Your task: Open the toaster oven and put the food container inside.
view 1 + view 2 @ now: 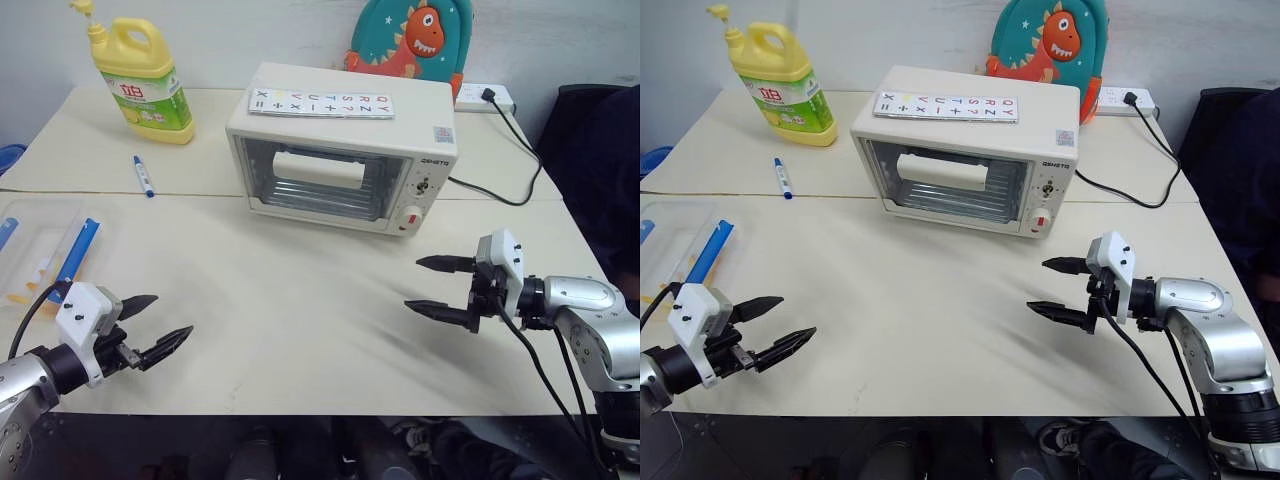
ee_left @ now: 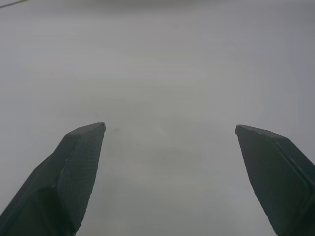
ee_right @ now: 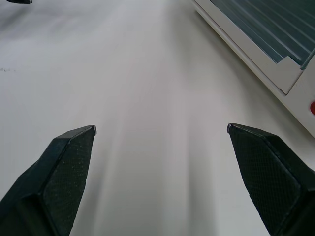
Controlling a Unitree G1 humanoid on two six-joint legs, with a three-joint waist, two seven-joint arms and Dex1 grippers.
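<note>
The cream-white toaster oven (image 1: 340, 150) stands at the back middle of the table, its glass door closed and its white bar handle (image 1: 318, 170) across the top of the door. The food container (image 1: 40, 250), clear plastic with a blue clip, lies at the table's left edge, partly cut off by the frame. My left gripper (image 1: 172, 316) hovers open over the front left of the table, to the right of and nearer than the container. My right gripper (image 1: 412, 284) is open at the front right, nearer than the oven's knob side; the oven's lower corner (image 3: 256, 44) appears in the right wrist view.
A yellow detergent bottle (image 1: 145, 80) stands at the back left, with a blue marker (image 1: 144, 176) in front of it. A lettered strip (image 1: 322, 103) lies on the oven's top. Behind the oven are a dinosaur bag (image 1: 415, 35) and a power strip (image 1: 485, 97) with a black cable (image 1: 500, 180).
</note>
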